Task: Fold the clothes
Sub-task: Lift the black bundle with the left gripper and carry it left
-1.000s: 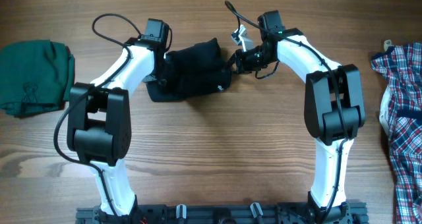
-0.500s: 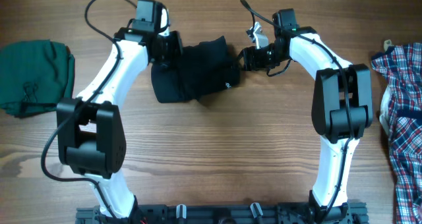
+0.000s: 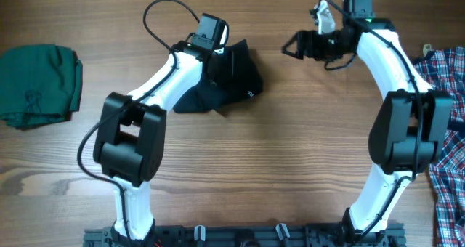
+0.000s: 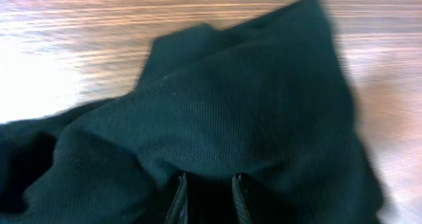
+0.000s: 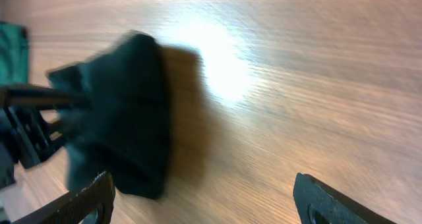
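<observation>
Jaws of right gripper (image 3: 289, 45) have released shirt (image 3: 238, 75).

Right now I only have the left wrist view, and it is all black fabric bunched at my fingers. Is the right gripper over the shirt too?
Observer: No. The right gripper is clear of the black shirt. It sits to the shirt's right over the bare table, jaws wide open and empty.
Operator: So only the left gripper is over it. How does the shirt lie overall?
Observer: It is a compact crumpled bundle, not spread flat, and its small white logo shows on the right side.
Operator: Anything near it?
Observer: Nothing close. A green garment lies at the far left and a plaid shirt at the far right.
</observation>
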Available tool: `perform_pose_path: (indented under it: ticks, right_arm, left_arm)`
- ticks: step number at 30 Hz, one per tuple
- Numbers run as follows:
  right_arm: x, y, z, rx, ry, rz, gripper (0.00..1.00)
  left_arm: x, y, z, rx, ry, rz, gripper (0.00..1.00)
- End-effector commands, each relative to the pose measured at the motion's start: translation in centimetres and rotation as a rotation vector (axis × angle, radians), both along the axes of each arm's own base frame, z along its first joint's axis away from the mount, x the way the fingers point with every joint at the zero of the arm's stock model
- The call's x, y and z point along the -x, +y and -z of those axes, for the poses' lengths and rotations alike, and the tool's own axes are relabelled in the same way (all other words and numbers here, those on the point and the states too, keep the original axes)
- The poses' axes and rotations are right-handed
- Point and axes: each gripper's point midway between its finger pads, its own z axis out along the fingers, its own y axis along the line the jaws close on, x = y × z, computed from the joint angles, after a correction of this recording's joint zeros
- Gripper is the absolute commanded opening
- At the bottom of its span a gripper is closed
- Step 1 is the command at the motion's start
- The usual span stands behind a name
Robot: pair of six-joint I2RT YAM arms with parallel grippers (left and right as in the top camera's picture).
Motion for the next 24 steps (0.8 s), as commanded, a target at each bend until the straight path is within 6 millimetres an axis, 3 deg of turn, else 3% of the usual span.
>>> perform_pose_path:
  ticks: [1, 4, 5, 6, 9, 10, 12, 14, 16, 18, 19, 23, 24]
  right_arm:
    - [0.6, -3.4, 1.4, 0.203, 0.026, 0.033, 0.88]
    - [1.1, -4.3, 1.9, 0.260, 0.051, 0.041, 0.89]
    - [1.1, -4.3, 1.9, 0.260, 0.050, 0.041, 0.89]
    - [1.1, -4.3, 1.9, 0.260, 0.050, 0.041, 0.89]
    - [1.2, -4.3, 2.0, 0.260, 0.056, 0.040, 0.90]
    - [1.2, -4.3, 2.0, 0.260, 0.058, 0.040, 0.90]
    - [1.2, -4.3, 2.0, 0.260, 0.056, 0.040, 0.90]
    - [1.2, -4.3, 2.0, 0.260, 0.054, 0.041, 0.90]
    - [1.1, -4.3, 2.0, 0.260, 0.054, 0.041, 0.90]
    - [1.1, -4.4, 2.0, 0.265, 0.054, 0.042, 0.91]
    - [1.1, -4.6, 2.0, 0.274, 0.054, 0.045, 0.91]
    - [1.1, -4.8, 2.1, 0.288, 0.055, 0.050, 0.95]
    - [1.1, -4.8, 2.1, 0.288, 0.055, 0.049, 0.96]
  left_arm:
    - [-1.7, 4.5, 4.2, -0.224, -0.020, -0.084, 0.23]
    - [-1.7, 4.7, 7.0, -0.240, 0.010, -0.073, 0.32]
    - [-2.0, 4.4, 6.5, -0.236, -0.007, -0.066, 0.32]
    - [-2.5, 4.0, 5.3, -0.228, -0.033, -0.060, 0.33]
    - [-3.8, 2.5, -3.1, -0.174, -0.161, -0.054, 0.43]
    - [-3.7, 2.1, -6.0, -0.155, -0.203, -0.052, 0.45]
    - [-2.7, 1.8, -9.9, -0.132, -0.250, -0.044, 0.48]
    - [-1.5, 1.5, -10.5, -0.138, -0.233, -0.028, 0.48]
    - [0.5, 1.5, -8.2, -0.158, -0.117, -0.040, 0.43]
    - [3.7, 1.0, -4.4, -0.172, 0.065, 0.017, 0.26]
    - [5.2, 0.7, -2.5, -0.172, 0.149, 0.042, 0.23]
    - [8.2, 1.0, 4.3, -0.217, 0.342, 0.057, 0.23]
    - [8.3, 1.3, 5.3, -0.233, 0.356, 0.059, 0.23]
